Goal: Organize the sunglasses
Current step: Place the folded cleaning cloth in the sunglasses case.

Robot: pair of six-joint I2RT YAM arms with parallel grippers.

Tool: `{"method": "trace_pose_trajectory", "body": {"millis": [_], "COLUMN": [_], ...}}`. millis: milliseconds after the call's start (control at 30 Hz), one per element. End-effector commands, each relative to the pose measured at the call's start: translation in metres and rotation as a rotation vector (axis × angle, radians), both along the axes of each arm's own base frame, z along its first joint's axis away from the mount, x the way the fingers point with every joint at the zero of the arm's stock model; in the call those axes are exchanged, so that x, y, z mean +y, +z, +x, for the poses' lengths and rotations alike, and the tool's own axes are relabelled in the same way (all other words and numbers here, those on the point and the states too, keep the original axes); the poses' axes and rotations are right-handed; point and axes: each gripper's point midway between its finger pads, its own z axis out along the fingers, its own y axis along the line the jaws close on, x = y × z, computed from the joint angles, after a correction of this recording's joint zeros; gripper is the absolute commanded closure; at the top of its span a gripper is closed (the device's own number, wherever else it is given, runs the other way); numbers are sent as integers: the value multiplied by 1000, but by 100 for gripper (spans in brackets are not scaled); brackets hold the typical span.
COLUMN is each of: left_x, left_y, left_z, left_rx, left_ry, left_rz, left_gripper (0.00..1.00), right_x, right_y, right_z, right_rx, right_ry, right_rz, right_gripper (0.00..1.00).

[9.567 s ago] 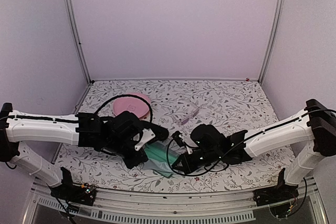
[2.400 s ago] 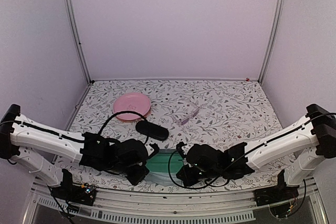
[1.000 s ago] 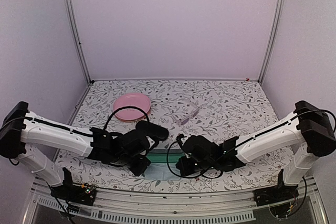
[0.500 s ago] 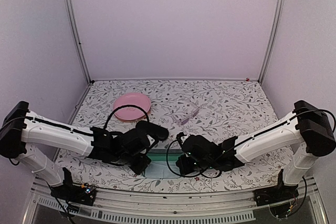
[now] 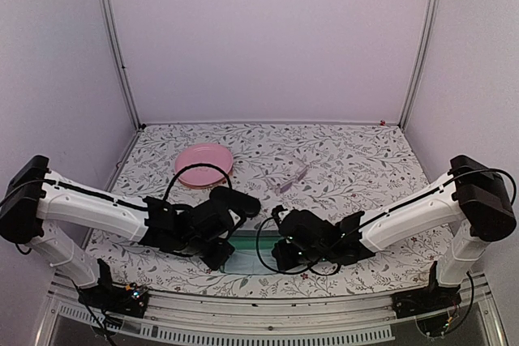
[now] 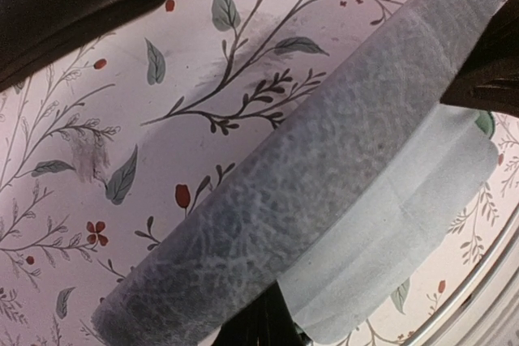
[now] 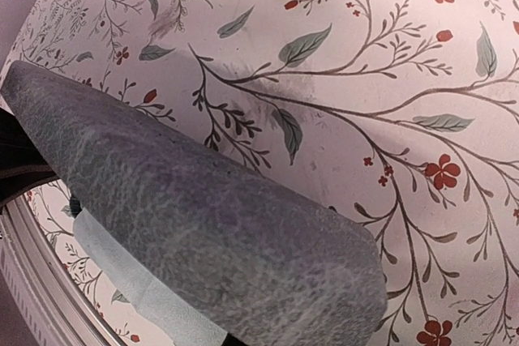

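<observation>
L gripper (image 5: pixel 217 255) + R gripper (image 5: pixel 281 255) both clenched, one at each end of grey-blue case (image 5: pixel 247 249), low on worktop (image 5: pixel 357 160) near front edge. Pinching case or only pressing it: can't tell. Prob. bracing both ends to hold lid down. Pale blue cloth (image 6: pixel 405 216) pokes out under case. Pale pink sunglasses (image 5: pixel 290 177) lie loose further back, apart from black case (image 5: pixel 235 201). Brown pair not seen, maybe inside.

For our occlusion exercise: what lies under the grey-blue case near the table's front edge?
A light blue cloth pokes out from beneath the grey-blue case. Anything else under it, or inside it, is covered and cannot be seen.
</observation>
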Motion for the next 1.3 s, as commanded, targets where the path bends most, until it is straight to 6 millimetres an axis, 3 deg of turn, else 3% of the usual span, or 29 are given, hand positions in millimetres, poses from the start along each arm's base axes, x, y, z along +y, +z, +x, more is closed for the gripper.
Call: {"method": "trace_pose_trajectory", "body": {"millis": [0,1267], "left_x": [10,7], "left_y": [-2,-3], "left_z": [9,14], "left_rx": [-18,-39], "left_ry": [28,25], "left_rz": [46,54], "left_gripper": [100,100], "right_x": [-12,-8], "right_y": [-9,-11], "right_z": [8,11], "right_rx": [-23,-59], "right_ry": [-23,-4], "right_rz": [-72,-65], "right_gripper": [100,100]}}
